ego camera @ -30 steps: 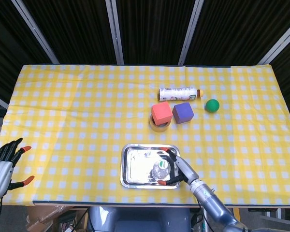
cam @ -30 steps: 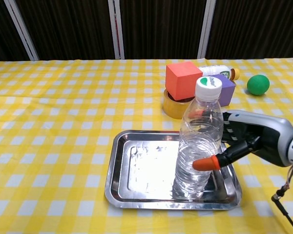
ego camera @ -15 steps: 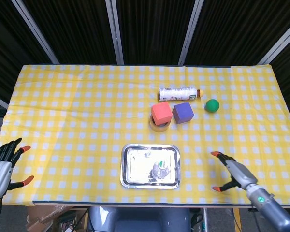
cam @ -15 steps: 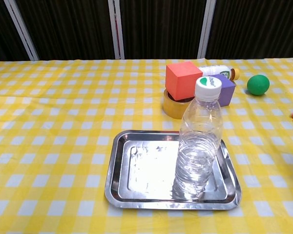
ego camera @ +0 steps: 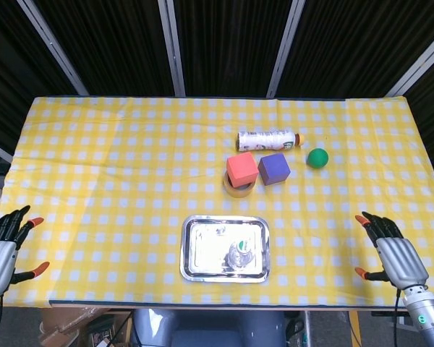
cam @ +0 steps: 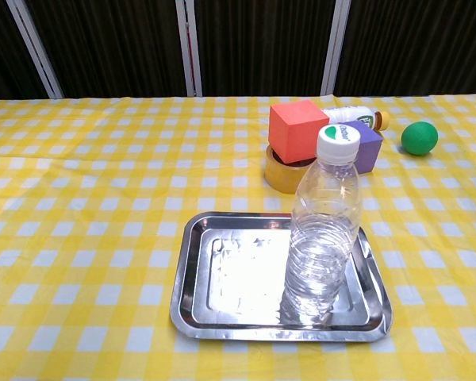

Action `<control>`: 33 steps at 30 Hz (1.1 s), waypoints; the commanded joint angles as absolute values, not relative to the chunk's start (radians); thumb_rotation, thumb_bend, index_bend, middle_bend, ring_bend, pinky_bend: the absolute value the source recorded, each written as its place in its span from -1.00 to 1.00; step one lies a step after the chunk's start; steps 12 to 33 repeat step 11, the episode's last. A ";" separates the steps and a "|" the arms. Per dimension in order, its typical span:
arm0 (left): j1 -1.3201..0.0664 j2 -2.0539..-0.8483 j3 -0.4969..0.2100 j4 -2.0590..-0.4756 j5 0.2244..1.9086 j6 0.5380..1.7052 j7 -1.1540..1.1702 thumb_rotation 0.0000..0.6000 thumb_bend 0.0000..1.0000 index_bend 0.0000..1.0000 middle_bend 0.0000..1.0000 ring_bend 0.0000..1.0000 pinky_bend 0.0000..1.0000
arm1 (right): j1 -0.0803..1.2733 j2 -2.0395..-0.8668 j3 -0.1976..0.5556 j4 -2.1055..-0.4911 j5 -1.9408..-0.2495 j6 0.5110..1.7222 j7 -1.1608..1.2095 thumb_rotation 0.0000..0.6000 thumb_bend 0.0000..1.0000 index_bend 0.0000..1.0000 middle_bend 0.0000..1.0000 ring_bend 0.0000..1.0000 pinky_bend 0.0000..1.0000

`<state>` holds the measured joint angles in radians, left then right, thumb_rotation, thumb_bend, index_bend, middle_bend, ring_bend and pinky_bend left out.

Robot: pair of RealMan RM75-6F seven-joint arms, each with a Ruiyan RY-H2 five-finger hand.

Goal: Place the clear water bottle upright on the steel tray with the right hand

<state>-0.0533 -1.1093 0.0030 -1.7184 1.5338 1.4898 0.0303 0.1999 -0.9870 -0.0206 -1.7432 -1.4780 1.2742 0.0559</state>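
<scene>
A counter point(ego camera: 116, 173) covered in yellow checked cloth fills the view, with wide bare cloth on its left half. Near the front edge sits the steel tray point(cam: 222, 317); the clear water bottle point(cam: 324, 230) stands upright in its right part (white cap on top). The right hand point(ego camera: 396, 256) hangs released at the front right corner, and the left hand point(ego camera: 1, 249) is spread, holding nothing, at the front left edge.

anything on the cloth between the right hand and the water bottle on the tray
Only the steel tray's right rim. In the head view, the stretch from the right hand to the clear water bottle is otherwise bare checked cloth.
</scene>
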 commanded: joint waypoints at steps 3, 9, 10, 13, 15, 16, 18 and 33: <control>-0.058 -1.113 0.000 -1.710 1.524 1.479 0.033 1.00 -0.70 -0.62 -0.99 -1.00 -1.00 | 0.121 -1.181 -0.003 -1.481 -1.642 1.476 0.018 1.00 -0.53 -0.87 -0.90 -1.00 -1.00; -0.065 -1.121 -0.004 -1.695 1.511 1.463 0.036 1.00 -0.70 -0.62 -0.99 -1.00 -1.00 | 0.106 -1.209 0.009 -1.445 -1.643 1.518 -0.043 1.00 -0.53 -0.87 -0.90 -1.00 -1.00; -0.066 -1.122 -0.004 -1.694 1.511 1.461 0.037 1.00 -0.70 -0.62 -0.99 -1.00 -1.00 | 0.105 -1.210 0.010 -1.445 -1.643 1.521 -0.045 1.00 -0.53 -0.86 -0.90 -1.00 -1.00; -0.068 -1.124 -0.003 -1.692 1.510 1.458 0.041 1.00 -0.70 -0.62 -0.99 -1.00 -1.00 | 0.103 -1.210 0.010 -1.447 -1.642 1.523 -0.048 1.00 -0.53 -0.86 -0.90 -1.00 -1.00; -0.068 -1.124 -0.003 -1.692 1.510 1.458 0.041 1.00 -0.70 -0.62 -0.99 -1.00 -1.00 | 0.103 -1.210 0.010 -1.447 -1.642 1.523 -0.048 1.00 -0.53 -0.86 -0.90 -1.00 -1.00; -0.068 -1.124 -0.003 -1.692 1.510 1.458 0.041 1.00 -0.70 -0.62 -0.99 -1.00 -1.00 | 0.103 -1.210 0.010 -1.447 -1.642 1.523 -0.048 1.00 -0.53 -0.86 -0.90 -1.00 -1.00; -0.068 -1.124 -0.003 -1.692 1.510 1.458 0.041 1.00 -0.70 -0.62 -0.99 -1.00 -1.00 | 0.103 -1.210 0.010 -1.447 -1.642 1.523 -0.048 1.00 -0.53 -0.86 -0.90 -1.00 -1.00; -0.068 -1.124 -0.003 -1.692 1.510 1.458 0.041 1.00 -0.70 -0.62 -0.99 -1.00 -1.00 | 0.103 -1.210 0.010 -1.447 -1.642 1.523 -0.048 1.00 -0.53 -0.86 -0.90 -1.00 -1.00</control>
